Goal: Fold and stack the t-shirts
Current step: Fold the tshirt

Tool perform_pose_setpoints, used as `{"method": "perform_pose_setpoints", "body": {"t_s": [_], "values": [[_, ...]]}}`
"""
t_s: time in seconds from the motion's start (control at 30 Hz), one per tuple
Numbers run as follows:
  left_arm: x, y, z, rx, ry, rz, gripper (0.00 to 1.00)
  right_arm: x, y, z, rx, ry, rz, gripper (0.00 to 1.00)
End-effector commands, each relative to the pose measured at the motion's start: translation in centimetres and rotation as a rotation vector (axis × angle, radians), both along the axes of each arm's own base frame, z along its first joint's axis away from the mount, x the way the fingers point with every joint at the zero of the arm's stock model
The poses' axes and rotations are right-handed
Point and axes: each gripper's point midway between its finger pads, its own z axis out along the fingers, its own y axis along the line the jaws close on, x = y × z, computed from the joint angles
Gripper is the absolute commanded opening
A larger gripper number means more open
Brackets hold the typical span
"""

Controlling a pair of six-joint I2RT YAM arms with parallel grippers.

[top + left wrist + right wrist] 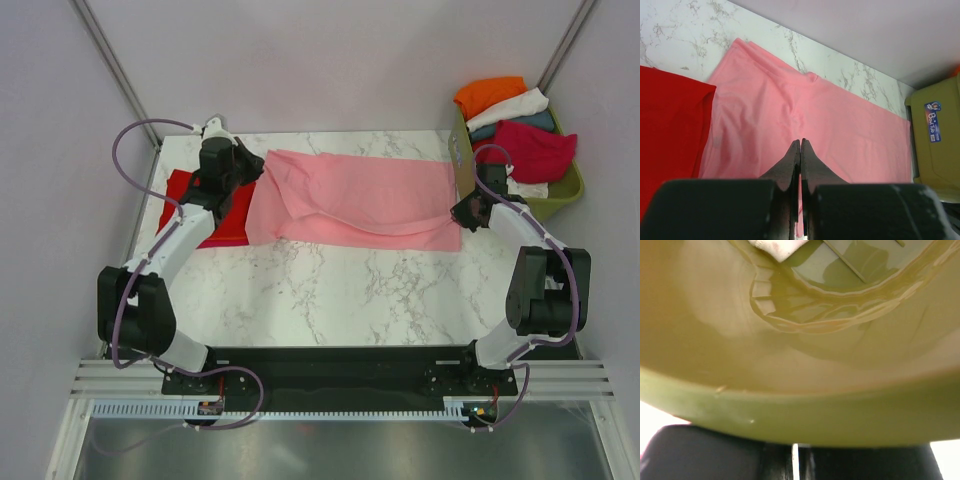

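Observation:
The pale pink t-shirt (360,200) lies spread across the far half of the table and fills the left wrist view (840,130). My left gripper (252,172) is at its left end, fingers shut (800,142), with nothing between them. My right gripper (462,213) is at its right near corner, which is drawn up to it. In the right wrist view the fingers (795,457) are shut and mostly hidden. The bright red t-shirt (205,205) lies folded at the left, its edge over the pink one (670,125).
The olive-green basket (560,190) stands at the back right with orange (490,95), white (510,108), teal and crimson (535,150) shirts in it. Its wall is very close to my right wrist camera (800,410). It also shows in the left wrist view (937,135).

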Motion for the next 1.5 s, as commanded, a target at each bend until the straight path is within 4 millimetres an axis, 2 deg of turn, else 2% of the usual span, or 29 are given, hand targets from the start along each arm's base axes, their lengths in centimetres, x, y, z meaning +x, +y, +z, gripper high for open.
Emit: {"method": "perform_pose_setpoints", "body": {"t_s": [0.0, 0.17, 0.4, 0.5, 0.6, 0.63, 0.67, 0.7, 0.73, 0.8, 0.83, 0.87, 0.93, 1.03, 1.07, 1.1, 1.17, 1.27, 1.4, 1.47], "values": [[1.9, 0.5, 2.1, 0.023, -0.069, 0.023, 0.02, 2.3, -1.0, 2.2, -0.026, -0.084, -0.034, 0.0], [2.7, 0.8, 1.6, 0.014, -0.055, 0.028, 0.02, 2.7, -1.1, 2.1, -0.031, -0.084, -0.038, 0.0], [3.7, 1.1, 1.9, 0.007, -0.059, 0.031, 0.02, 3.4, -1.1, 2.7, -0.036, -0.114, -0.023, 0.0], [4.1, 0.6, 1.6, 0.0, -0.052, 0.004, 0.02, 3.7, -0.7, 2.6, -0.024, -0.128, 0.0, 0.0], [4.5, -0.4, 0.6, -0.009, -0.028, -0.041, 0.1, 3.6, -0.8, 2.6, -0.035, -0.134, 0.005, 0.06], [4.7, -0.6, 0.1, -0.013, -0.014, -0.054, 0.29, 3.5, -0.9, 2.7, -0.042, -0.139, 0.008, 0.13], [4.7, -0.8, 0.0, -0.013, -0.004, -0.066, 0.41, 3.4, -1.1, 3.3, -0.059, -0.154, 0.006, 0.19], [4.6, -1.2, -0.1, -0.014, 0.003, -0.094, 0.46, 3.2, -1.1, 3.2, -0.068, -0.161, 0.008, 0.27], [4.8, -1.4, 0.0, -0.013, 0.003, -0.105, 0.5, 3.1, -1.3, 4.2, -0.081, -0.186, 0.006, 0.33], [4.3, -1.7, -0.2, -0.013, 0.023, -0.124, 0.55, 2.8, -1.5, 4.7, -0.102, -0.209, 0.008, 0.34], [4.2, -1.7, -0.4, -0.011, 0.027, -0.13, 0.58, 2.7, -1.5, 5.7, -0.107, -0.234, 0.012, 0.39], [3.8, -1.8, 0.3, -0.013, 0.015, -0.133, 0.58, 2.5, -1.2, 5.7, -0.112, -0.239, 0.026, 0.39], [3.0, -1.7, 0.0, -0.013, 0.024, -0.14, 0.59, 2.2, -0.9, 7.0, -0.127, -0.278, 0.037, 0.44], [1.4, -1.5, 0.1, -0.004, 0.028, -0.143, 0.56, 1.7, 0.5, 7.7, -0.146, -0.314, 0.079, 0.42], [0.6, -1.2, -1.4, 0.0, 0.063, -0.131, 0.55, 1.4, 1.3, 7.8, -0.149, -0.32, 0.101, 0.42], [0.0, -0.8, -1.2, -0.003, 0.062, -0.111, 0.55, 1.1, 2.1, 7.3, -0.159, -0.318, 0.122, 0.41], [-1.0, -0.1, -3.1, 0.011, 0.108, -0.085, 0.51, 0.7, 3.3, 7.4, -0.161, -0.331, 0.155, 0.4], [-1.5, 0.7, -4.7, 0.035, 0.139, -0.049, 0.48, -0.2, 5.6, 6.5, -0.165, -0.326, 0.212, 0.38], [-1.5, 0.4, -7.0, 0.056, 0.202, -0.075, 0.37, -0.7, 6.7, 5.6, -0.166, -0.32, 0.244, 0.36], [-1.2, 1.1, -8.4, 0.105, 0.243, -0.055, 0.23, -1.0, 7.1, 5.3, -0.162, -0.315, 0.258, 0.35]]}}
